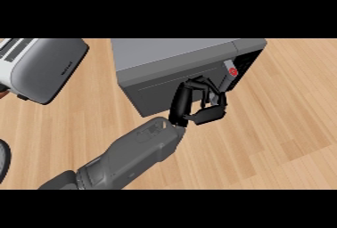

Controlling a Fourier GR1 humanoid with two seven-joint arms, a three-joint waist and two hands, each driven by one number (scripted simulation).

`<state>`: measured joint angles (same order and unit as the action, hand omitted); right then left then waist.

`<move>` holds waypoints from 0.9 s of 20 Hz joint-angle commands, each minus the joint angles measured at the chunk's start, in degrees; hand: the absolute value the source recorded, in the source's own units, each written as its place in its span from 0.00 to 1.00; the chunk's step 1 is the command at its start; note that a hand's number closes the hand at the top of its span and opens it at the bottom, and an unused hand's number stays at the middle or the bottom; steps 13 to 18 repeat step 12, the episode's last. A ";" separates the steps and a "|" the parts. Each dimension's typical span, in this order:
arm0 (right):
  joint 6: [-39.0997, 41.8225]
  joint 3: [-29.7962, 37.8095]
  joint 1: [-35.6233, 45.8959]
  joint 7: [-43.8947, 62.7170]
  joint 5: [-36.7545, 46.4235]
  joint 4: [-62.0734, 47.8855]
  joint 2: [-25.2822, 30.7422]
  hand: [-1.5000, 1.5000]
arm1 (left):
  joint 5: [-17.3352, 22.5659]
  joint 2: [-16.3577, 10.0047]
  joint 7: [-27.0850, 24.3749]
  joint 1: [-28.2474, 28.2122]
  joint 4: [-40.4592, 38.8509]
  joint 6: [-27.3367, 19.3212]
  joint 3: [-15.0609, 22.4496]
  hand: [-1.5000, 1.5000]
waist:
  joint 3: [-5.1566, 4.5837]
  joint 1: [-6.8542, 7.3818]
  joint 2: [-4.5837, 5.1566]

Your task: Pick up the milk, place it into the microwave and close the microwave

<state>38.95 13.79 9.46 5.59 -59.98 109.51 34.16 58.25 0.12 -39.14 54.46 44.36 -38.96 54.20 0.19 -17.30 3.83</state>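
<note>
The grey microwave (172, 57) stands at the top middle with its door closed and a red end on the door handle beside the control panel at its right. No milk shows anywhere; the closed door hides the inside. My right hand (183, 104) is up against the door's front, just left of the control panel. Its fingers (212, 90) curl over toward the thumb (209, 116) and hold nothing. The grey forearm (135, 156) runs down to the lower left edge. My left hand does not show.
A silver toaster (45, 67) lies at the upper left, close to the microwave's left side. A dark curved rim (4, 160) pokes in at the left edge. Bare wooden counter (276, 133) stretches to the right and below the microwave.
</note>
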 commanded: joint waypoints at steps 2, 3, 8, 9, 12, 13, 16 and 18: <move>-0.59 1.14 -0.60 0.49 -1.28 1.04 1.15 0.00 | 3.06 -0.11 2.34 -0.81 -10.02 -4.43 -4.24 1.00 | -0.21 2.22 0.30; -0.32 1.44 -1.45 0.09 -1.84 1.00 0.69 0.00 | 4.26 -0.11 2.93 -1.07 -9.58 -4.02 -4.59 1.00 | -0.15 2.13 0.27; -1.28 2.11 -3.24 1.20 -2.86 2.49 1.77 0.00 | 6.20 -0.81 2.62 -1.28 -9.60 -1.79 -4.30 0.00 | -0.30 3.52 -0.05; -1.53 2.61 -2.82 1.35 -3.08 2.30 2.36 0.00 | 6.44 -0.31 2.79 -1.64 -9.85 -2.01 -3.54 0.00 | -0.32 3.67 0.26; -1.55 3.07 -4.75 1.44 -4.01 3.27 2.17 0.00 | 7.41 -0.87 2.04 -2.12 -10.06 -0.69 -3.22 0.00 | -0.24 3.31 0.15; -1.55 3.07 -4.75 1.44 -4.01 3.27 2.17 0.00 | 7.41 -0.87 2.04 -2.12 -10.06 -0.69 -3.22 0.00 | -0.24 3.31 0.15; -1.55 3.07 -4.75 1.44 -4.01 3.27 2.17 0.00 | 7.41 -0.87 2.04 -2.12 -10.06 -0.69 -3.22 0.00 | -0.24 3.31 0.15; -1.55 3.07 -4.75 1.44 -4.01 3.27 2.17 0.00 | 7.41 -0.87 2.04 -2.12 -10.06 -0.69 -3.22 0.00 | -0.24 3.31 0.15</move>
